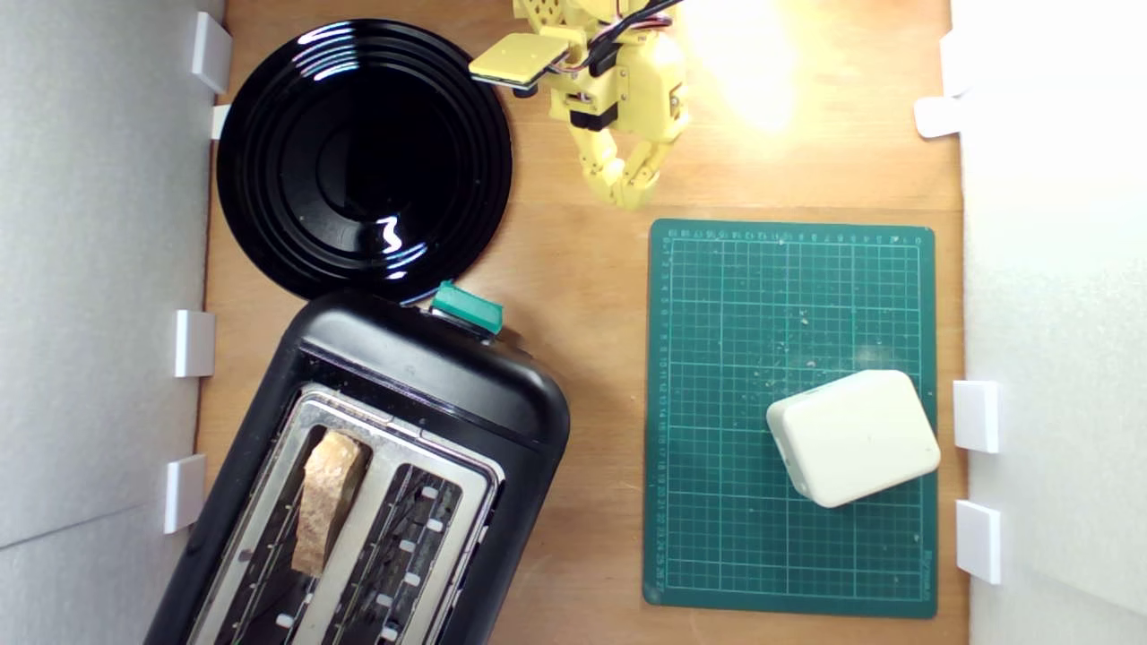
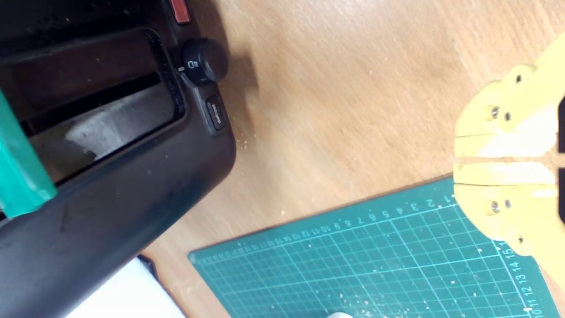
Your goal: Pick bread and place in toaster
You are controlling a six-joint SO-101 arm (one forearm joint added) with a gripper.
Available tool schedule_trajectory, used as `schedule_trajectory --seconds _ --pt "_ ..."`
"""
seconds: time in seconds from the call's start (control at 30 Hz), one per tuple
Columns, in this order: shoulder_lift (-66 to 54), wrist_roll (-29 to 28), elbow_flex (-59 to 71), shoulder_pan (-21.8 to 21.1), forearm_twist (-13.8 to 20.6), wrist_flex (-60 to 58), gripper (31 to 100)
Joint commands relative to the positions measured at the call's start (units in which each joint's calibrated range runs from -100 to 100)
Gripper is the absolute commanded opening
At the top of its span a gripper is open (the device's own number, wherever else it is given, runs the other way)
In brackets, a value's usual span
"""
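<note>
Nearest our wrist camera we see our gripper, its two yellow jaws pressed together with only a thin seam between them and nothing held, hanging over bare wood just at the corner of the green cutting mat. A little farther off in that view lies the dark end wall of the toaster, with its round dial and the green lever knob at the frame's edge. In the exterior view the gripper sits near the top of the picture, above the mat and just beside the round black plate, while the toaster lies diagonally toward the lower part of the exterior view's left. The bread stands on edge in the slot nearer that view's left, its crust up and poking above the silver top plate; its long axis runs along the slot. It is well apart from our gripper, across the toaster's end and beyond the knob. We judge the placing as done: the slice is already in, and no further move toward it looks needed. The white rounded block rests on the mat's edge, at the exterior view's right, and is no part of our job. The wooden table between mat and toaster carries a few crumbs.
</note>
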Motion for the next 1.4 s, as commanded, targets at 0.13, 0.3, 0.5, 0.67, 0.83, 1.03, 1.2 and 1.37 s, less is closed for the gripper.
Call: schedule_trajectory --seconds 0.13,0.3,0.5,0.67,0.83,1.03,1.2,1.37 --pt "-0.5 0.6 0.7 0.1 -0.6 -1.5 43.8" --pt "-0.6 2.7 1.4 1.4 -3.1 -1.5 43.8" --pt "-0.6 3.2 1.8 2.6 -3.4 -1.5 43.8" --pt "-0.5 3.2 1.8 2.2 -3.4 -1.5 43.9" --pt "-0.3 3.5 1.8 2.1 -3.0 -1.4 43.9" --pt "-0.2 3.3 1.8 2.1 -3.0 -1.3 43.9" --pt "-0.1 3.3 1.8 2.1 -2.9 -1.3 43.9" --pt "-0.1 3.3 1.8 2.2 -2.9 -1.3 43.9"
